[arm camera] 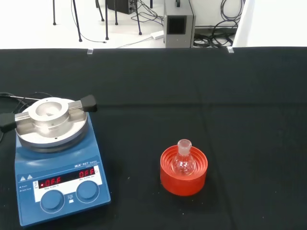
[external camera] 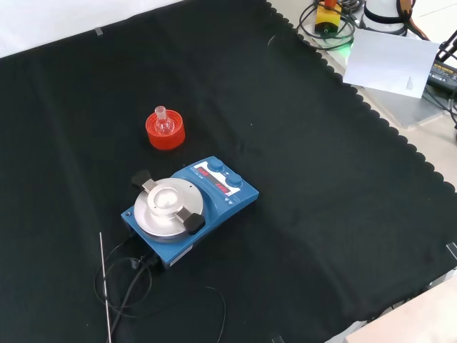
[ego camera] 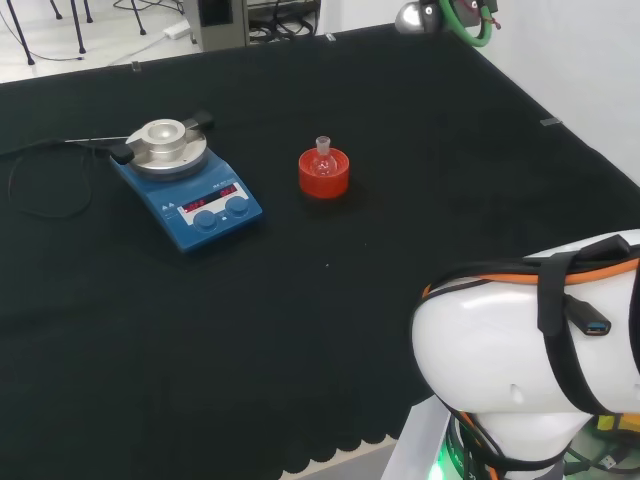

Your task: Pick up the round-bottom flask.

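The small clear glass round-bottom flask [ego camera: 323, 155] [external camera: 163, 120] [arm camera: 183, 160] sat upright in a red ribbed ring stand [ego camera: 324, 176] [external camera: 165, 133] [arm camera: 183, 176] on the black-clothed counter [ego camera: 330, 300]. A blue stirrer plate with a round metal top [ego camera: 186, 182] [external camera: 187, 207] [arm camera: 53, 160] stood near it, apart. I could not tell the hand's state.

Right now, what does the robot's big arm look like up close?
In the head view the arm's big white link is smooth, rounded and glossy, like an eggshell. Black straps wrap over it, an orange cable runs along its top, and a black plug with a blue tip hangs beside them.
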Action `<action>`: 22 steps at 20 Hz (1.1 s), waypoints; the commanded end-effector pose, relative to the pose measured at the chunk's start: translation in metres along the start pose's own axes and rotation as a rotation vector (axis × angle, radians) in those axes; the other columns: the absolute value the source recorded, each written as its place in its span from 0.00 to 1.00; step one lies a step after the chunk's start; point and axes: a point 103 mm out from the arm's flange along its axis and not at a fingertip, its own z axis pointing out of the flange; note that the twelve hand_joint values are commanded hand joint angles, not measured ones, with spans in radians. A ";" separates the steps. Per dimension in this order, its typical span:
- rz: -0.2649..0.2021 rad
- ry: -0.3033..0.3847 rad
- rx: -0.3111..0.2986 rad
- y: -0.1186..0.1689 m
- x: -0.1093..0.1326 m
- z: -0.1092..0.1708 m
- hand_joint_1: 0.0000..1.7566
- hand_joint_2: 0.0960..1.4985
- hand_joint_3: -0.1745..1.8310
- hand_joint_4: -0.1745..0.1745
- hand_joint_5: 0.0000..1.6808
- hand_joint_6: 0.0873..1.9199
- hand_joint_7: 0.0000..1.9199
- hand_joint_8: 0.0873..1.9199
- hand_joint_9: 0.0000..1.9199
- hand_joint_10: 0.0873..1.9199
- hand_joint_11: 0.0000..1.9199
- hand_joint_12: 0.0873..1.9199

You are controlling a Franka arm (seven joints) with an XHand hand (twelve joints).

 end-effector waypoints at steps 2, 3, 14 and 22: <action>0.012 0.012 -0.005 0.006 0.002 0.013 0.01 0.84 0.23 0.51 0.20 0.00 0.10 0.23 0.13 0.29 0.00 0.61; 0.019 0.026 -0.006 0.008 0.002 0.015 0.04 0.83 0.23 0.51 0.20 0.00 0.11 0.23 0.13 0.29 0.00 0.61; -0.045 -0.040 -0.015 0.062 0.039 0.068 0.20 0.73 0.20 0.45 0.23 0.00 0.13 0.25 0.18 0.31 0.00 0.66; 0.048 0.141 0.050 0.153 -0.029 0.117 0.22 0.71 0.21 0.44 0.24 0.00 0.13 0.26 0.19 0.31 0.00 0.68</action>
